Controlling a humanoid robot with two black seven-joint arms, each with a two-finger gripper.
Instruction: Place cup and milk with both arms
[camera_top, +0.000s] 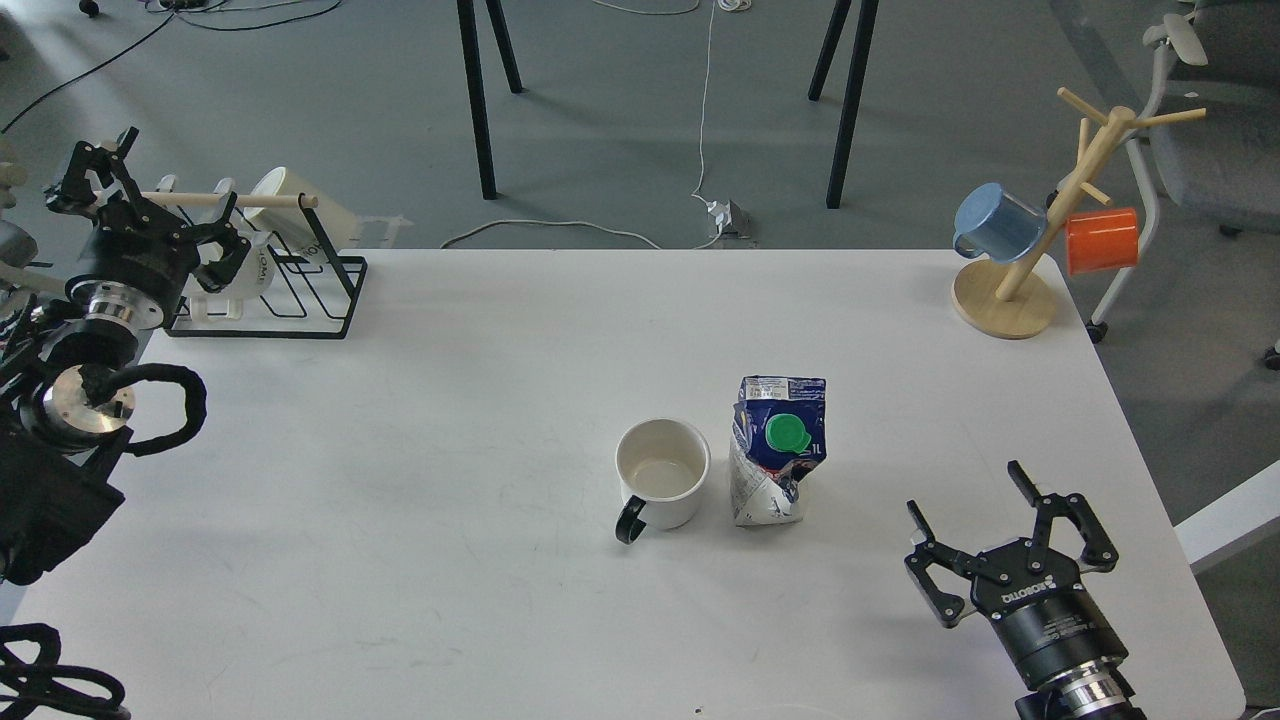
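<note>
The cup (662, 485), a white mug with a thin black handle turned toward me, stands upright near the table's middle. The milk (778, 450), a dented dark blue and white carton with a green cap, stands just to its right, with a narrow gap between them. My right gripper (967, 495) is open and empty above the table's front right, to the right of the milk. My left gripper (158, 205) is open at the far left, beside the black wire rack, far from both things.
A black wire rack (320, 300) with a wooden dowel and white mugs stands at the back left corner. A wooden mug tree (1005, 300) with a blue mug (995, 225) and an orange mug (1100, 240) stands at the back right.
</note>
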